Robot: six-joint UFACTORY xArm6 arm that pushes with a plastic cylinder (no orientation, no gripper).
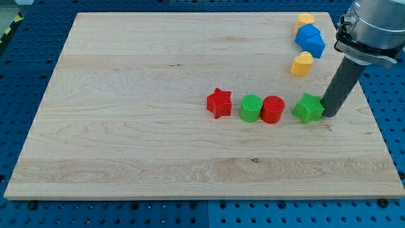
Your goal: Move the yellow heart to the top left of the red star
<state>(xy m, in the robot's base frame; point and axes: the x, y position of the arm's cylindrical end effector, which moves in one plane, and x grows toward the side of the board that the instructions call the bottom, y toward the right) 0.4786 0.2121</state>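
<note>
pale wood board (126, 126); my tip (329, 115) touching green star (309, 107); red star (219, 102) left; no end effector jaws.

We see a desk (126, 126) of pale wood, smooth and matt, with visible grain and a few small knots. The red star (219, 102), the yellow heart (302, 64) and the green star (309, 107) look like smooth matt plastic. Our rod (342, 85) is dark and matt, under a greyish metal-looking collar (370, 28).
</note>
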